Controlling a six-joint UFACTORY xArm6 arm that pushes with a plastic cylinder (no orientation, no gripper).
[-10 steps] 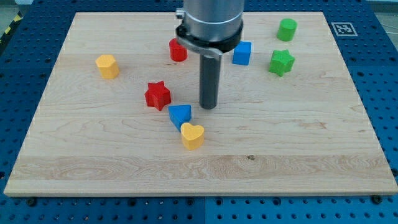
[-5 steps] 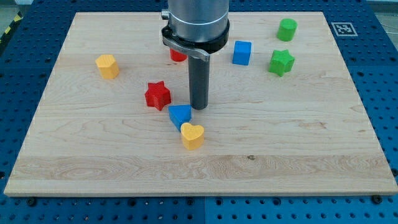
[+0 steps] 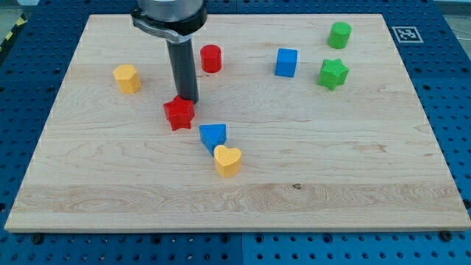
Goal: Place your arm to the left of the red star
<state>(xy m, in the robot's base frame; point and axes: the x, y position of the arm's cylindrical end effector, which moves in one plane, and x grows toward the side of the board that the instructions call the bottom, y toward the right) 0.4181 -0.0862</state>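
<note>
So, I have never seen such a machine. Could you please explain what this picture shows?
It is one camera picture of a robot arm over a wooden board. The arm has no hand; it ends in a dark rod that holds nothing and only pushes blocks. My tip sits just above the red star, right at its top edge. Also on the board: a red cylinder, a yellow block, a blue cube, a green star, a green cylinder, a blue block and a yellow heart.

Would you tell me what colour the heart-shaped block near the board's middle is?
Yellow: the heart-shaped block shows clearly in the camera view, just below the blue block.
</note>
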